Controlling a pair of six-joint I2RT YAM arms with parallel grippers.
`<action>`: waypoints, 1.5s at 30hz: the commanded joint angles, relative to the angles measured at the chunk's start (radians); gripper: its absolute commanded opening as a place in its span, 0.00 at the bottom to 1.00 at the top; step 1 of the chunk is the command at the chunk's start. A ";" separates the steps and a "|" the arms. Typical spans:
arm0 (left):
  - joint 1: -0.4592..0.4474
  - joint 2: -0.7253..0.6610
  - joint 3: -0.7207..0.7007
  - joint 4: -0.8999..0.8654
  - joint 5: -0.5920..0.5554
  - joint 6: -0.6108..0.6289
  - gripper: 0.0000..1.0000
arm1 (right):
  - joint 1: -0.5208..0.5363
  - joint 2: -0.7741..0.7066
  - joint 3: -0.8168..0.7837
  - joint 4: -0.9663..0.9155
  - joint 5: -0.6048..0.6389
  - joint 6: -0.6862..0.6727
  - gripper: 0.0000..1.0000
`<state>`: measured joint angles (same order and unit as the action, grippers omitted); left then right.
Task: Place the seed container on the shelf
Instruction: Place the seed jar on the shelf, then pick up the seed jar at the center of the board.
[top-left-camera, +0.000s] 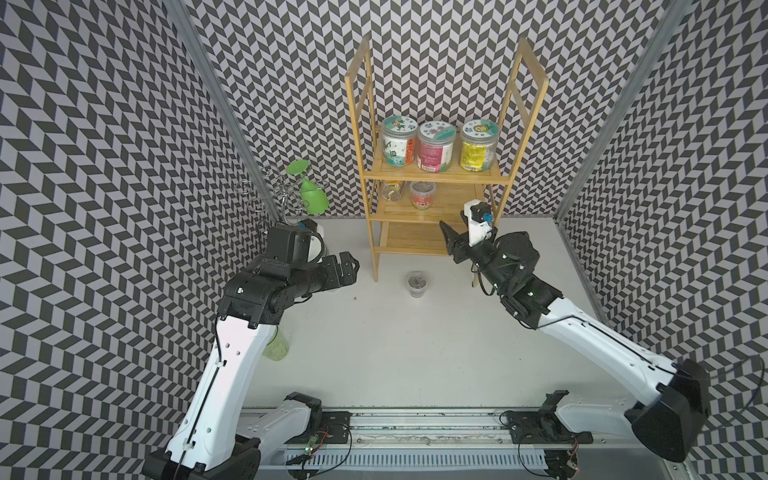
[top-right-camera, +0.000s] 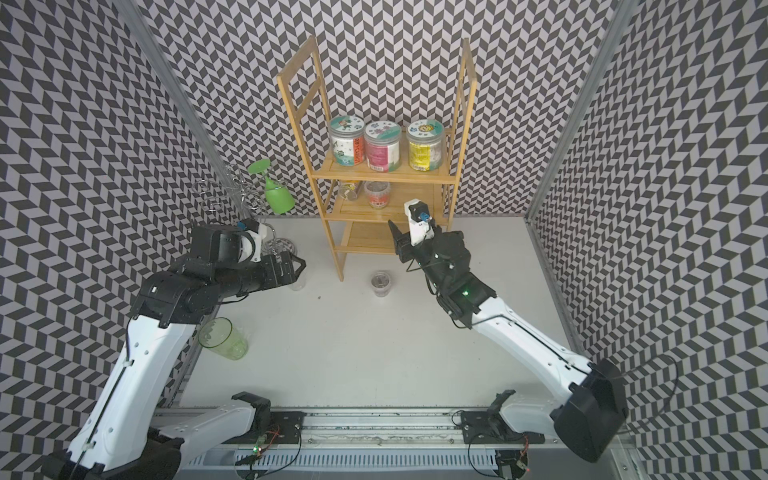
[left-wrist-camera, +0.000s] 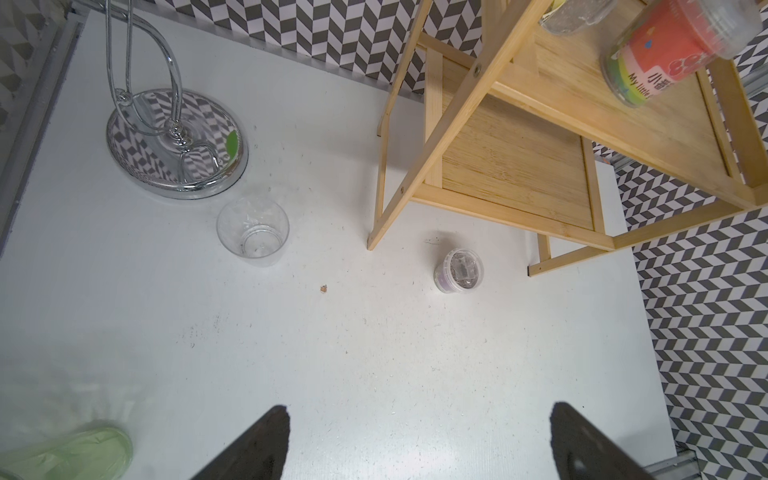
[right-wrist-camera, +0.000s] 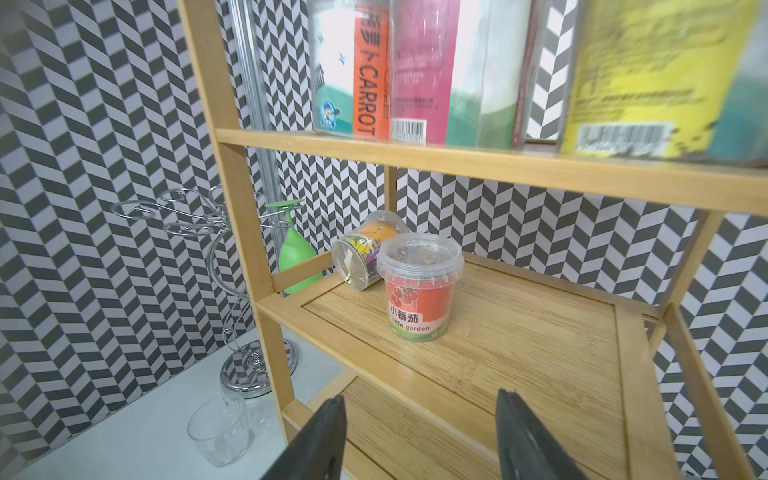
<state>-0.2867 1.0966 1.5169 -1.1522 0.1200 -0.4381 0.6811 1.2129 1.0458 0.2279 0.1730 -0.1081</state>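
One seed container (right-wrist-camera: 419, 291) stands upright on the middle tier of the shelf (right-wrist-camera: 540, 332), apart from your right hand (right-wrist-camera: 420, 397), which is part-open and empty before it; your left hand (left-wrist-camera: 419, 407) hangs wide over the bench (left-wrist-camera: 374, 353). Placing looks done, so draw the right hand straight back.

A green goblet (right-wrist-camera: 297, 259) hangs upside down from the chrome stand (right-wrist-camera: 243, 370).

Table (top-left-camera: 415, 353) w/ shelf (top-left-camera: 432, 177), chrome stand (left-wrist-camera: 199, 124), clear cup (left-wrist-camera: 252, 230), green cup (top-right-camera: 222, 338), seed tub (top-left-camera: 417, 284)
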 joint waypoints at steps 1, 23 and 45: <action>-0.018 0.008 -0.002 0.003 -0.030 0.018 0.95 | 0.046 -0.129 -0.101 -0.020 0.037 -0.030 0.61; -0.503 0.349 -0.111 0.102 -0.185 -0.178 0.99 | 0.232 -0.620 -0.329 -0.500 0.274 0.235 0.65; -0.491 0.834 0.070 0.319 -0.293 -0.301 1.00 | 0.231 -0.789 -0.320 -0.634 0.329 0.221 0.67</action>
<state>-0.7860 1.9041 1.5360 -0.8314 -0.1165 -0.7181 0.9077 0.4454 0.7189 -0.4099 0.4801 0.1284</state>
